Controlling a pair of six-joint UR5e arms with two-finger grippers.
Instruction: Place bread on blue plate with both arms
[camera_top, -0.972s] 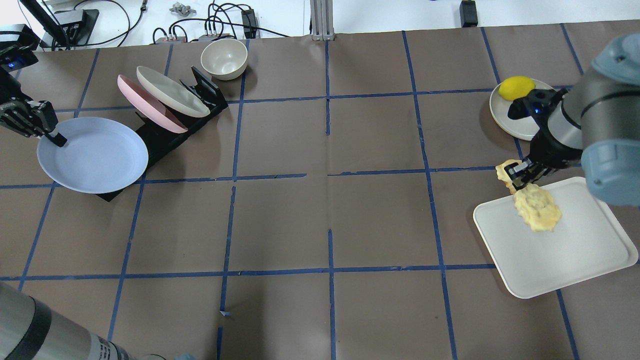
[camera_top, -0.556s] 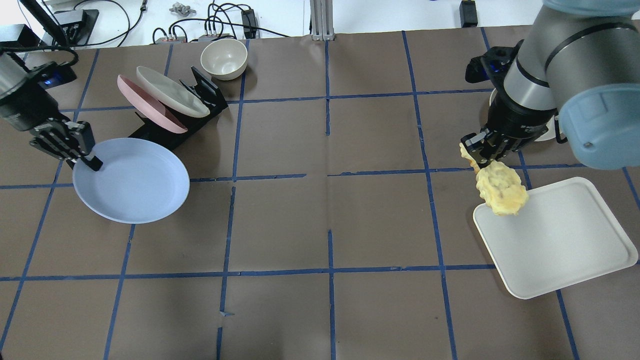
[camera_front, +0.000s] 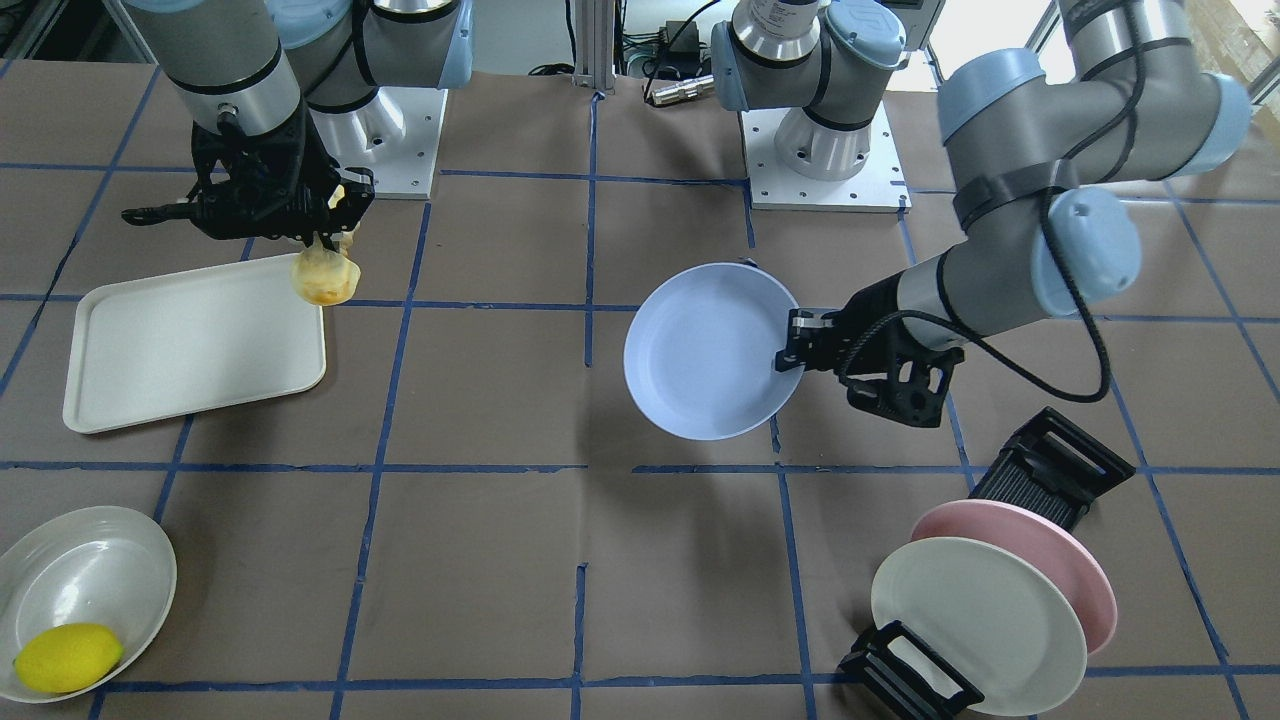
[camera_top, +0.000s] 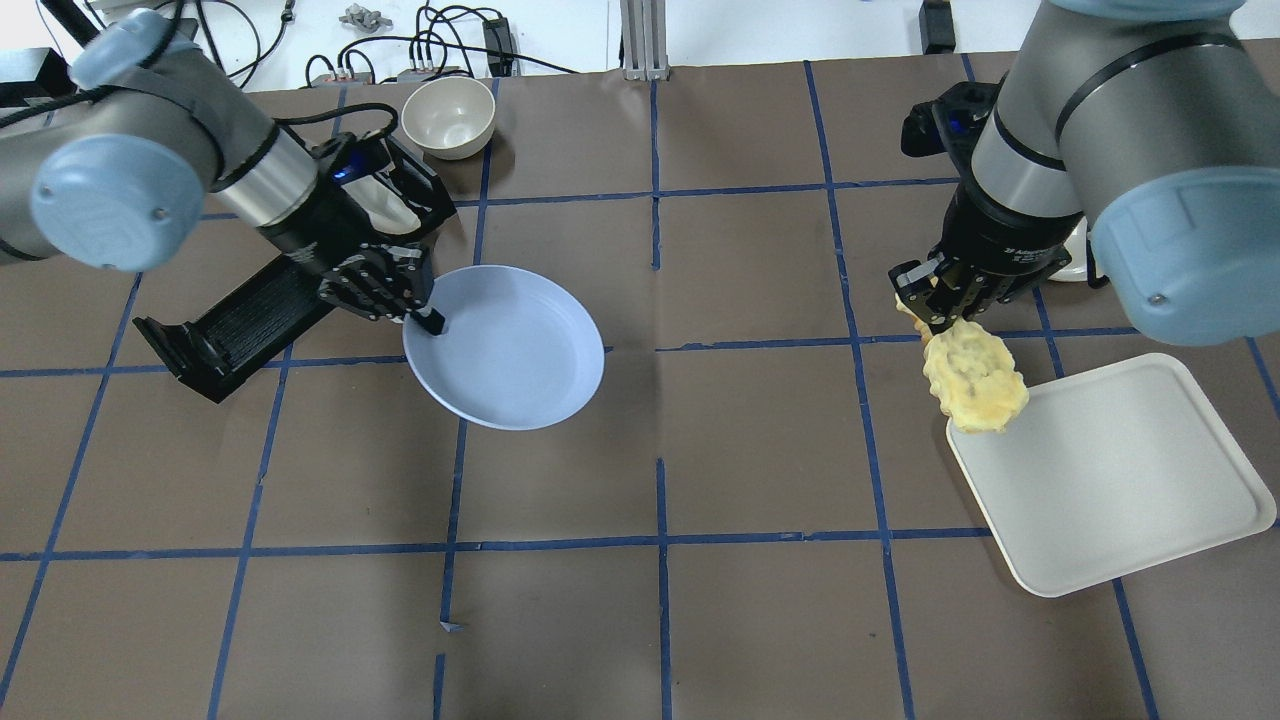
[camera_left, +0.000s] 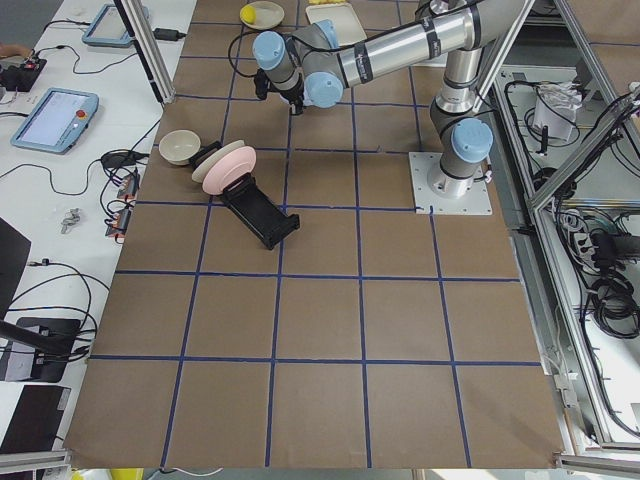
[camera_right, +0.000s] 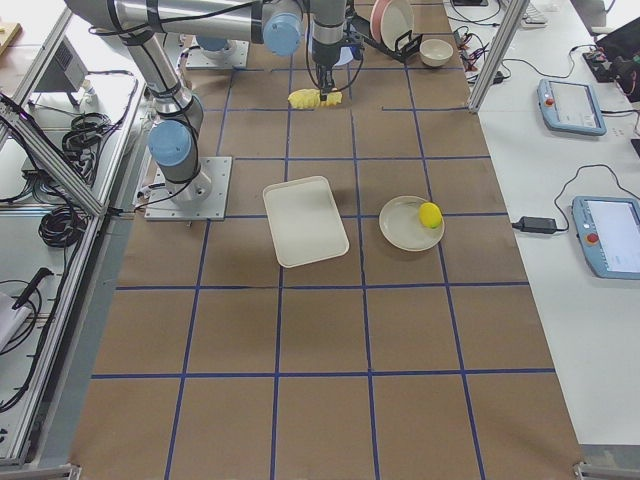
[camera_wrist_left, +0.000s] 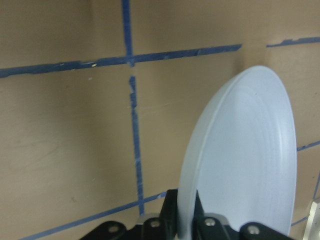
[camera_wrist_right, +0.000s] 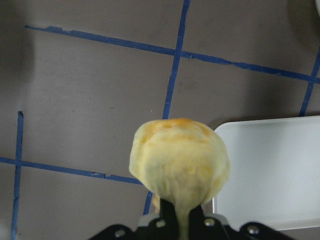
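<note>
Left gripper (camera_top: 427, 319) pinches the blue plate (camera_top: 510, 350) by its rim, right gripper (camera_top: 935, 312) clamps the bread (camera_top: 975, 385) end. I'd level the plate, center the bread, then release.

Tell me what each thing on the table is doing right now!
bread, hanging by one end from the shut right gripper.
blue plate, in the air, rim pinched by the left gripper.
white tray, empty.
lemon, lying on a cream dish.
pink plate, standing in the rack.
cream plate, standing in the rack.
bowl, upright, empty.
</note>
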